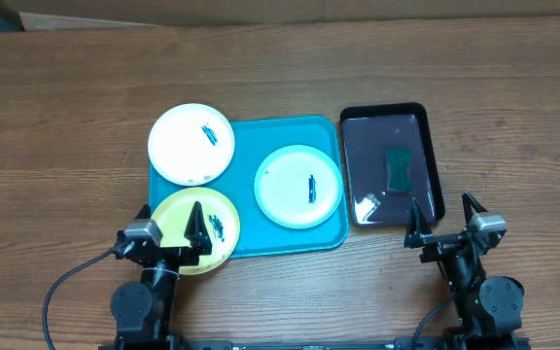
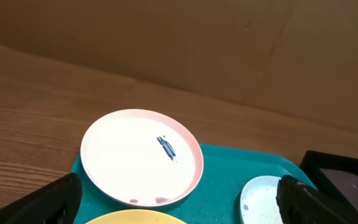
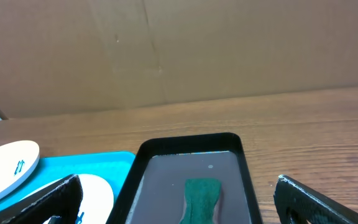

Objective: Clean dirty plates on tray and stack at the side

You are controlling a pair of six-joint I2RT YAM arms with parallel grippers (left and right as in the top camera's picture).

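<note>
The teal-blue tray (image 1: 243, 185) lies at the table's middle. On it rest a white plate (image 1: 185, 148) at the far left, overhanging the rim, a mint-green plate (image 1: 290, 190) at the right, and a yellow plate (image 1: 224, 216) at the near left, also overhanging. Each has a small dark smear. My left gripper (image 1: 169, 222) is open and empty above the yellow plate's near edge. My right gripper (image 1: 447, 216) is open and empty at the near end of the black tray. The left wrist view shows the white plate (image 2: 129, 155), the tray (image 2: 222, 180) and the mint-green plate (image 2: 260, 199).
A black tray (image 1: 434, 165) with a green sponge (image 1: 398, 167) in shallow water sits right of the teal tray; the right wrist view shows it (image 3: 143, 162) with the sponge (image 3: 201, 196). Cardboard walls stand beyond the table's far edge.
</note>
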